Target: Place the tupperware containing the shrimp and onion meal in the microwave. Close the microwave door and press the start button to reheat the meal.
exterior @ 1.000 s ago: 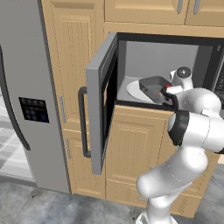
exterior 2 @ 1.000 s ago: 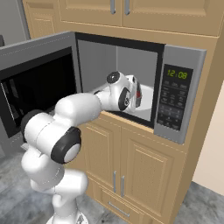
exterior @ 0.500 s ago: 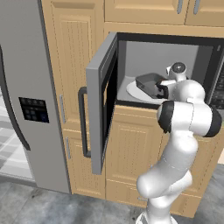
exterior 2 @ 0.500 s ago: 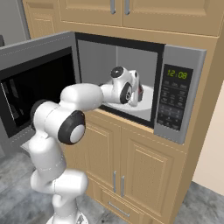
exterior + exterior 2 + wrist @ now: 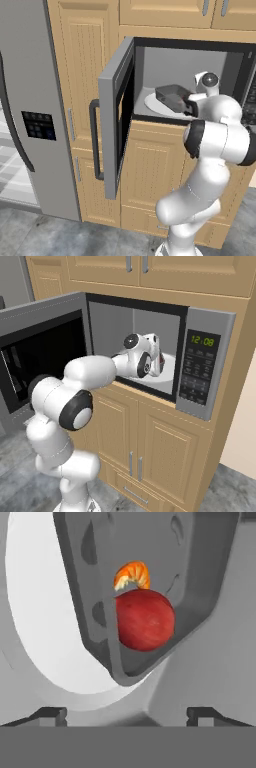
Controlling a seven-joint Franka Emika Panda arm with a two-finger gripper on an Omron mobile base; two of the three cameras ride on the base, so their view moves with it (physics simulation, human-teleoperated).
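The arm is being reached into the microwave (image 5: 205, 363); the gripper (image 5: 127, 714) is now being spread wide, released from the tub (image 5: 172, 98), which is being left on the plate (image 5: 152, 105).

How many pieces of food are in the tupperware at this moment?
2: a red onion in the middle of the tupperware, and an orange shrimp touching it on its far side. More could be hidden behind the onion.

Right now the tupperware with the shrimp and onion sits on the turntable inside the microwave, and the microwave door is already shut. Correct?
Not quite. The microwave door stands wide open, as the left base view shows. The rest holds: the tupperware sits on the turntable inside the microwave.
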